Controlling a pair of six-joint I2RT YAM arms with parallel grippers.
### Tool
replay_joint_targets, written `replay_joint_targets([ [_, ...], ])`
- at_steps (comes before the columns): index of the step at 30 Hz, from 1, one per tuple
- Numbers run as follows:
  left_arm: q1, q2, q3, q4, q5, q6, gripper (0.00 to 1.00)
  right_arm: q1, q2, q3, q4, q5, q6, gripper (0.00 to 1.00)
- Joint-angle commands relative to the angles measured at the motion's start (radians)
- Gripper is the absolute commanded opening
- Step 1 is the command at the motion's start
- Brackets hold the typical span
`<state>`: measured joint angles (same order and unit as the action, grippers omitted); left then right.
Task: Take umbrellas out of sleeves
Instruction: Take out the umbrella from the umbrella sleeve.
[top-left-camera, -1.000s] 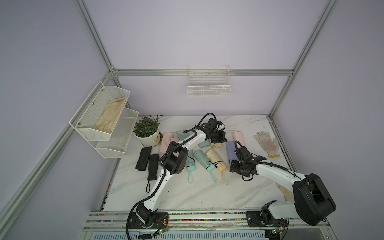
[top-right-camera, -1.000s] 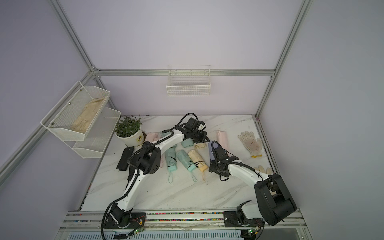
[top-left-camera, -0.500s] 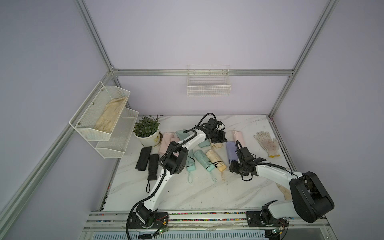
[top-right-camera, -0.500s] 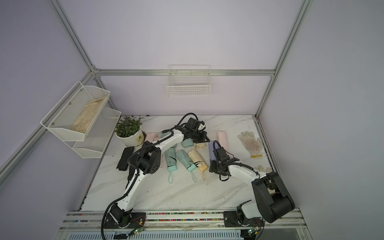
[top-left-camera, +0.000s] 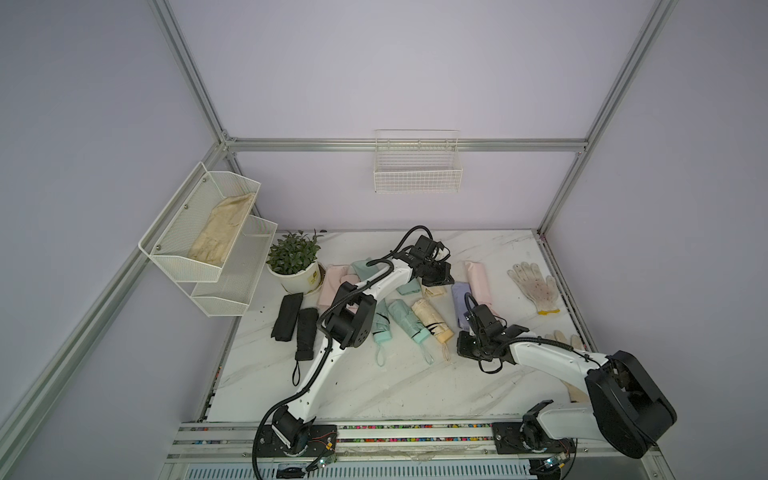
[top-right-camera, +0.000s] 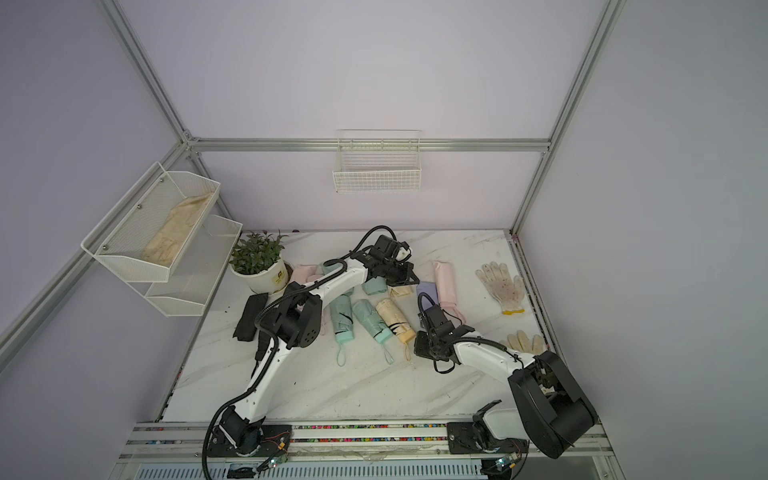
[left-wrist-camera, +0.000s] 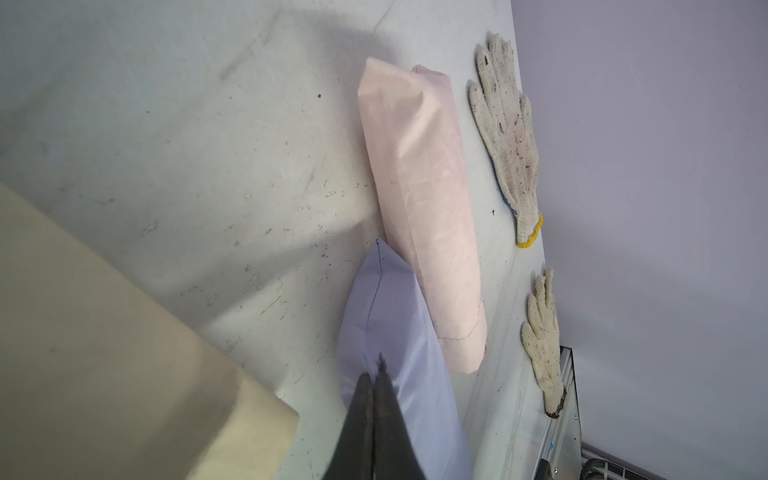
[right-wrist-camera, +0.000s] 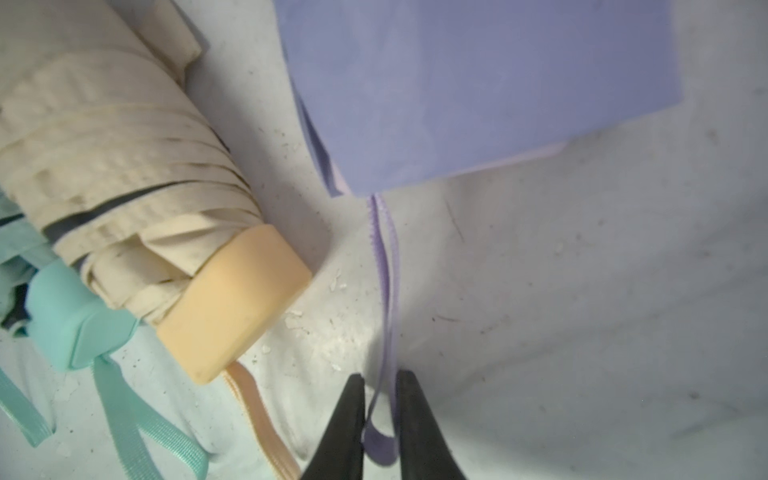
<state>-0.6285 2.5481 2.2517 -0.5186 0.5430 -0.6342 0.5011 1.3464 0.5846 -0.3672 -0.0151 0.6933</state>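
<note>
Lavender sleeve (top-left-camera: 457, 296) lies flat on the marble tabletop (top-left-camera: 374, 386), right of centre, its length running near to far. The lavender wrist loop (right-wrist-camera: 384, 291) of the umbrella inside trails out of its near, open end; the sleeve hides the rest of that umbrella.

The right fingers (right-wrist-camera: 351, 415) stand just near of that end and pinch the loop. The strap runs straight from the sleeve mouth in between the two black tips, which close on it.

The left fingers (left-wrist-camera: 388, 424) are pressed together with no gap. Their tips sit over the seam on the sleeve's far part, but whether they nip any cloth I cannot tell.

A pink sleeve (left-wrist-camera: 419, 208) lies just right of the lavender one, touching along its side. To the left, a little apart, lies a bare yellow umbrella (right-wrist-camera: 124, 187), and left of that a mint umbrella (top-left-camera: 405, 320). A white knit glove (top-left-camera: 534, 286) lies farther right, near the tabletop's right edge.
</note>
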Motion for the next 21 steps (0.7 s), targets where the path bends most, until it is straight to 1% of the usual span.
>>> replay_joint_targets([
  [1,0.005,-0.080,-0.011,0.018,0.022,0.018,0.00,0.004,0.002,-0.011,-0.023,0.030,0.029,0.01],
  [6,0.007,-0.081,-0.010,0.019,0.021,0.016,0.00,0.004,-0.008,-0.003,-0.036,0.018,0.027,0.00],
  [21,0.012,-0.064,0.018,0.017,0.023,0.015,0.00,0.005,-0.117,-0.048,-0.046,-0.069,0.047,0.00],
])
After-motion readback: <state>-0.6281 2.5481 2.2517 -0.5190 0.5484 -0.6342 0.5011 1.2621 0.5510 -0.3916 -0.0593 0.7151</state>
